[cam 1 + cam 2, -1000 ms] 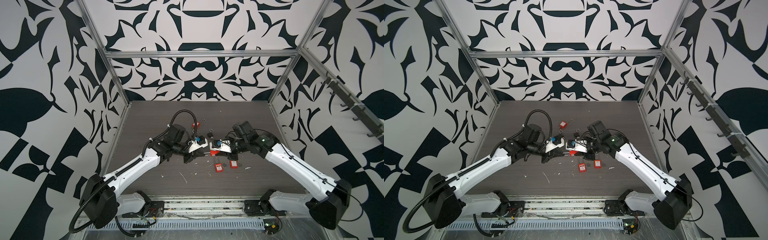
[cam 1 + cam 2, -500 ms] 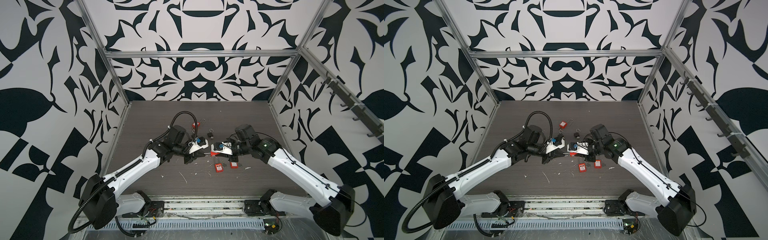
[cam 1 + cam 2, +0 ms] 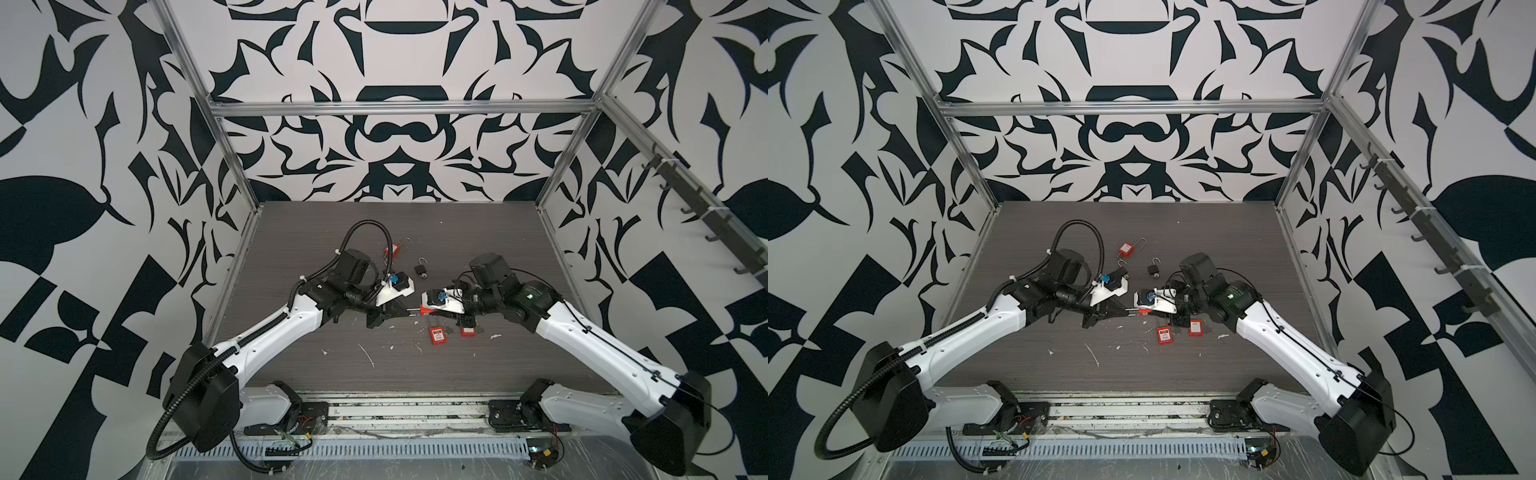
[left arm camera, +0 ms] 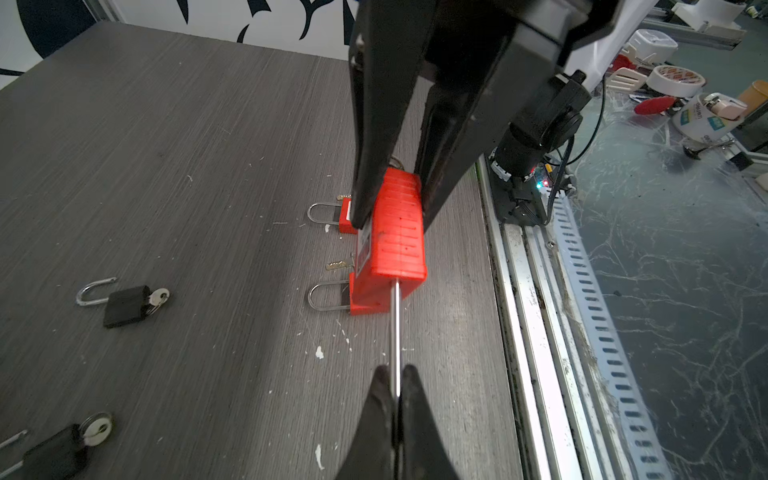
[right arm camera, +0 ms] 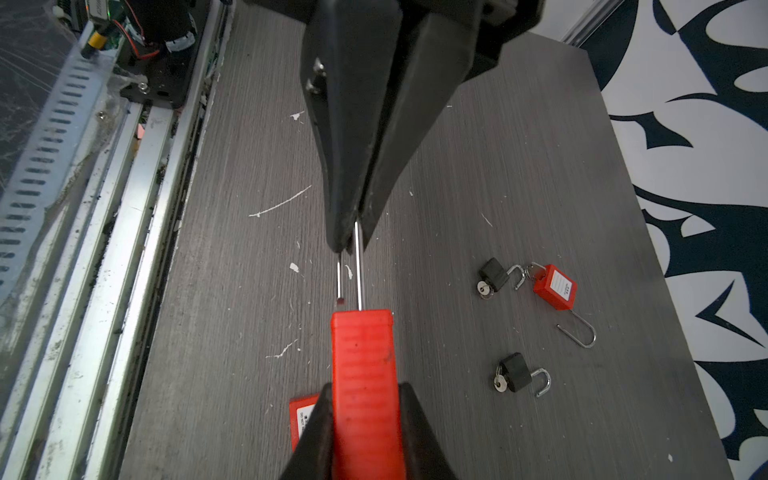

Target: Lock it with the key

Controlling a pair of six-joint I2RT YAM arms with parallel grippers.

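1. In both top views the left gripper (image 3: 407, 310) and the right gripper (image 3: 431, 311) meet tip to tip over the middle of the table (image 3: 478, 249). The red padlock (image 3: 424, 309) is held between them, off the surface.
2. The table is dark wood grain flecked with white. Two flat red padlocks (image 3: 1165, 334) lie just beside the right gripper. A black padlock (image 3: 1153, 269) and an open red padlock (image 3: 1126, 248) lie farther back. Black-and-white patterned walls (image 3: 395, 62) and an aluminium frame (image 3: 399, 109) enclose the space.
3. In the left wrist view the left gripper's (image 4: 395, 386) jaws are pressed together on the steel shackle (image 4: 397, 328). The right gripper's fingers (image 4: 365, 174) clamp the red body (image 4: 397, 245) from both sides.
4. Below, the flat red padlocks rest with a brass key (image 4: 340, 264) between them. Two black padlocks (image 4: 124, 305) carry keys. Past the table edge run a metal rail (image 4: 536, 311) and a cluttered bench with tape rolls (image 4: 677, 79).
5. In the right wrist view the right gripper's (image 5: 365, 419) jaws stand partly apart, clamped on the red body's broad faces. The left gripper's tips (image 5: 349, 239) pinch the shackle. The shackle's long leg enters the body and its short leg ends free just above it.
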